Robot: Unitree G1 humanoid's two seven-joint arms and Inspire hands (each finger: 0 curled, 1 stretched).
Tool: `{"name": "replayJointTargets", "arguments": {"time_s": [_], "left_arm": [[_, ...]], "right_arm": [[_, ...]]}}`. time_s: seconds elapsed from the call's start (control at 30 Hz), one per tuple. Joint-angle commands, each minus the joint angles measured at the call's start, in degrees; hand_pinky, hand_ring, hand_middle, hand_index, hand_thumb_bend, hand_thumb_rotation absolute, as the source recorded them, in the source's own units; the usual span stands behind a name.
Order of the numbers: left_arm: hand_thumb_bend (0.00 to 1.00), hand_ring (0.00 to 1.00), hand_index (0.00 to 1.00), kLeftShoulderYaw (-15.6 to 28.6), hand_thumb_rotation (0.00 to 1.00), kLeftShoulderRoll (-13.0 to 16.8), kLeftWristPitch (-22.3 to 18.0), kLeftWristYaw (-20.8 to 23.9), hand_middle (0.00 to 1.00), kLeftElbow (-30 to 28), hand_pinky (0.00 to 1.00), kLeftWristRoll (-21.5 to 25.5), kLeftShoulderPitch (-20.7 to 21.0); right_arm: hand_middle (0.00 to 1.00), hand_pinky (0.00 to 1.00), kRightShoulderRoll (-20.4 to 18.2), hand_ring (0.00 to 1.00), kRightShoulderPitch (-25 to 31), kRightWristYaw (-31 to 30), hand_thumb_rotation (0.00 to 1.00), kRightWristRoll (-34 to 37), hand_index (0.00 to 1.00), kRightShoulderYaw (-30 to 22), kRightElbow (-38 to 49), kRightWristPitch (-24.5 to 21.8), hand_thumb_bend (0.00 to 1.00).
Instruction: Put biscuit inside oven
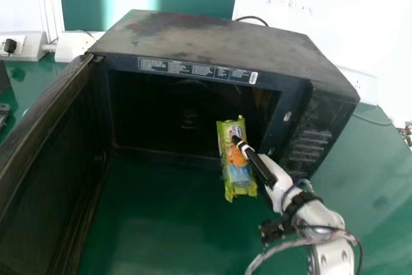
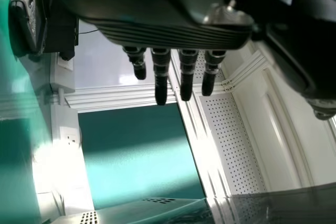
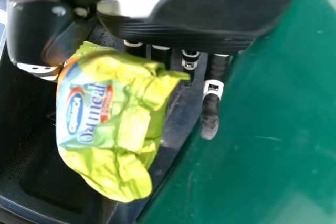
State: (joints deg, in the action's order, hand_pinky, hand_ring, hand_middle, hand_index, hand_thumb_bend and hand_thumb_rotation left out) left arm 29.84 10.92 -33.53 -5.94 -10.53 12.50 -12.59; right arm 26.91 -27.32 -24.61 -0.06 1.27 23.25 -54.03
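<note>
My black-and-white right robot hand (image 1: 259, 165), its white arm (image 1: 324, 221) slanting in from lower right, grips a crinkled green biscuit packet (image 1: 239, 175) at the boxy black oven's (image 1: 212, 37) open front. My black left robot hand (image 2: 152, 30) is released, fingers straight.

The biscuit (image 1: 237, 175) is in a crinkly green and yellow pack with blue and orange bits, long side up and down, leaning a little, at the right side of the oven's (image 1: 193, 37) open front. The oven is a big black box with smudges, sitting on the green bench (image 1: 360, 178), its door (image 1: 45, 172) wide open to the left.
</note>
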Motion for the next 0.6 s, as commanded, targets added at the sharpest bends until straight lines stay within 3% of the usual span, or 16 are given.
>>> {"name": "replayJointTargets", "arguments": {"time_s": [0.0,0.57], "left_arm": [[0.86,0.87,0.96,-0.44,0.98,-0.10,-0.53,-0.27,0.95,-0.28,0.73,0.38,-0.70],[0.87,0.87,0.96,-0.49,0.98,-0.47,-0.55,0.07,0.94,-0.20,0.72,0.17,-0.60]], "right_arm": [[0.41,0.24,-0.39,0.29,-2.66,0.87,0.00,0.00,0.50,1.13,-1.23,-0.45,0.52],[0.41,0.24,-4.21,0.29,-12.43,4.93,0.00,-0.93,0.50,4.11,-11.53,0.37,0.52]]}}
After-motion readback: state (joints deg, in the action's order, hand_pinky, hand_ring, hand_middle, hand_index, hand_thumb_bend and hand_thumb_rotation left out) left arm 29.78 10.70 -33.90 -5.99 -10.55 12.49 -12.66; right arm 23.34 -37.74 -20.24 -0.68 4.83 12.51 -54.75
